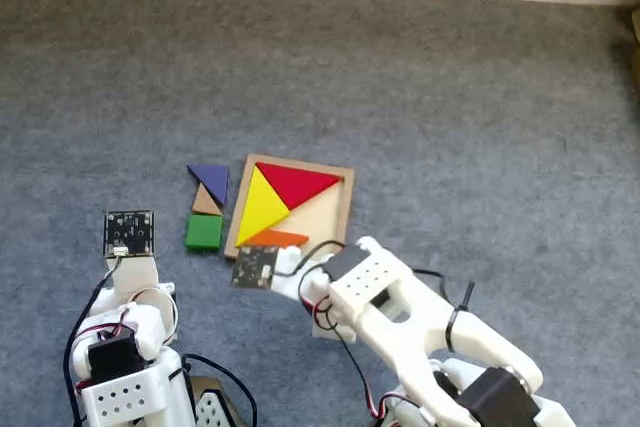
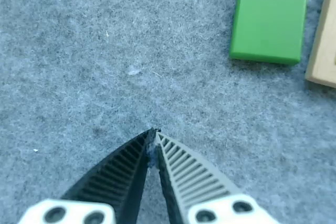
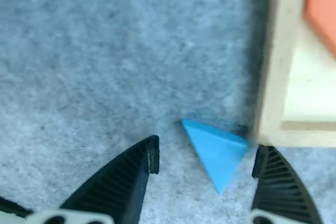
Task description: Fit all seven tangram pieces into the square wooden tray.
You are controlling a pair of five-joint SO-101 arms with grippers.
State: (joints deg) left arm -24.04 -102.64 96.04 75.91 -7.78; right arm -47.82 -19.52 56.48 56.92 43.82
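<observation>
The square wooden tray (image 1: 346, 209) holds a red triangle (image 1: 297, 183), a yellow triangle (image 1: 260, 205) and an orange piece (image 1: 275, 238). Left of the tray lie a dark blue triangle (image 1: 211, 181), a tan triangle (image 1: 206, 201) and a green square (image 1: 204, 232). A small light blue triangle (image 3: 218, 149) rests on the carpet against the tray's corner (image 3: 273, 77). My right gripper (image 3: 206, 158) is open, with a finger on each side of that triangle. My left gripper (image 2: 154, 136) is shut on nothing, low over the carpet, a short way from the green square (image 2: 268, 27).
Grey carpet covers the whole table. The right arm (image 1: 400, 317) stretches from the lower right toward the tray's near right corner. The left arm (image 1: 125, 357) stands at the lower left. A pale wall edge runs along the far side.
</observation>
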